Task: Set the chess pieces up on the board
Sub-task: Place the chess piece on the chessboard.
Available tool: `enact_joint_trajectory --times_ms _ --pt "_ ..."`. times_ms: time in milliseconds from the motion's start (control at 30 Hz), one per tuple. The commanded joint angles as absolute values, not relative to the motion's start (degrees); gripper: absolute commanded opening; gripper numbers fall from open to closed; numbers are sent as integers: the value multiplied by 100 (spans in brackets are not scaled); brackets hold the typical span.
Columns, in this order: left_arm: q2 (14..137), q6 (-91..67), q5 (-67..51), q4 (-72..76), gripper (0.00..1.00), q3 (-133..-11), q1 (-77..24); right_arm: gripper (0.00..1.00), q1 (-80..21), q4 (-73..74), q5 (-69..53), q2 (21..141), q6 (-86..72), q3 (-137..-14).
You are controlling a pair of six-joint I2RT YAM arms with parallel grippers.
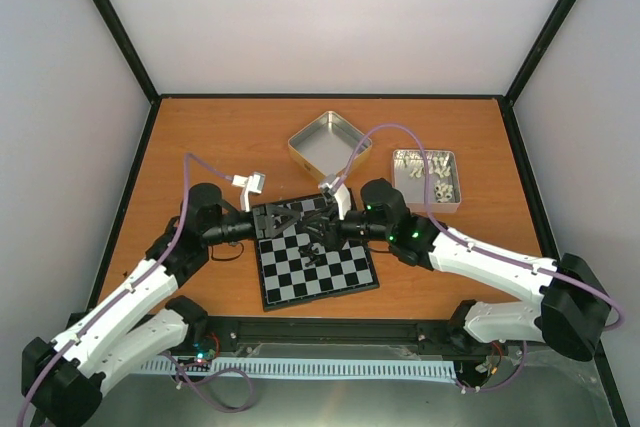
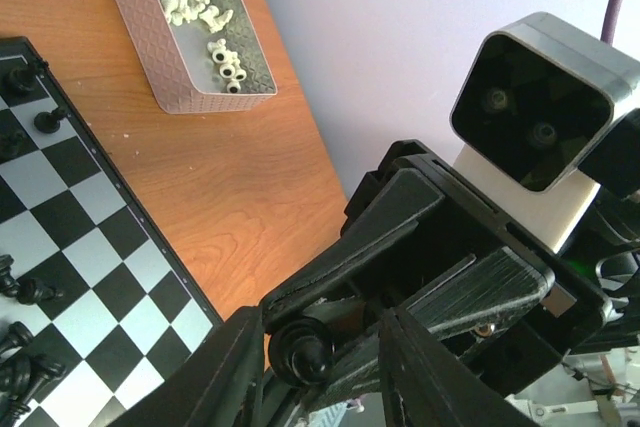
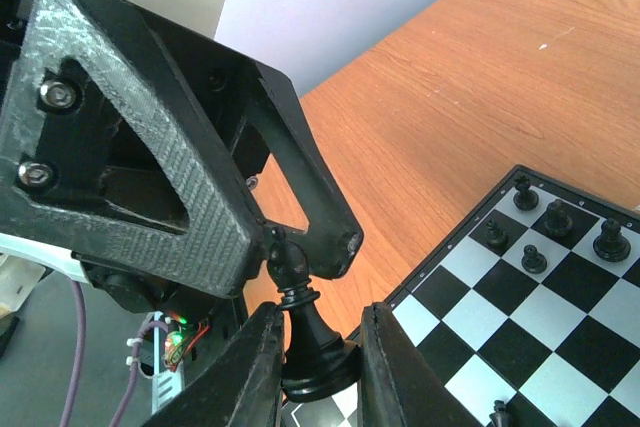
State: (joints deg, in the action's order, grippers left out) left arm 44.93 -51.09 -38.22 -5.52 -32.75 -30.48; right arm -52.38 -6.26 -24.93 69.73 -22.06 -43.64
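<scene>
Above the board (image 1: pixel 345 277), the two arms meet tip to tip with one black piece (image 3: pixel 312 342) between them, off the squares. The right tool (image 3: pixel 315 352) is closed to a narrow gap, and its two fingers press the piece's wide base from either side. The left tool (image 2: pixel 310 367) comes in from the opposite side, and its grey fingers (image 3: pixel 150 197) are still closing on the piece's round head. So far only the right tool grips the piece, which stands roughly upright in the right wrist view. Other black pieces (image 3: pixel 555 219) stand on the board's squares along one edge, with a few more (image 2: pixel 25 292) lying nearer the middle. On the worktop (image 1: pixel 220 137) to the board's right, a tin (image 1: pixel 456 195) holds white pieces (image 1: pixel 420 165).
</scene>
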Motion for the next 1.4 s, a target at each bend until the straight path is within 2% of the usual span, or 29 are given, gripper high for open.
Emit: enact_joint_trajectory --times_ms 0,67,533,867,933,1067,1200,1367 --pt "4536 -5182 -3980 -338 30 -3360 -3014 14 -5269 -757 -2583 7053 -2117 -4493" --pt "4539 -5213 -3986 -318 26 -3355 -3015 14 -5282 -757 -2605 7064 -2102 -4491" --pt "4701 -5066 -4137 -330 23 -3286 -3015 14 -5287 -805 -2601 7187 -2103 -4561" --pt "4713 -4856 -4214 -244 5 -3224 -3014 16 -5290 -863 -2586 7194 -2163 -4539" --pt "4694 -4713 -4155 -305 1 -3247 -3014 22 -5289 -893 -2560 7176 -2171 -4511" --pt "4686 -4347 -3828 -682 1 -3428 -3015 42 -5287 -712 -2380 7126 -2180 -4518" --pt "4802 -3817 -3113 -1515 1 -3792 -3015 56 -5290 -643 -2306 6991 -2172 -4407" --pt "5037 -3179 -1979 -2142 1 -4167 -3015 61 -5290 -393 -1962 6687 -2153 -4211"
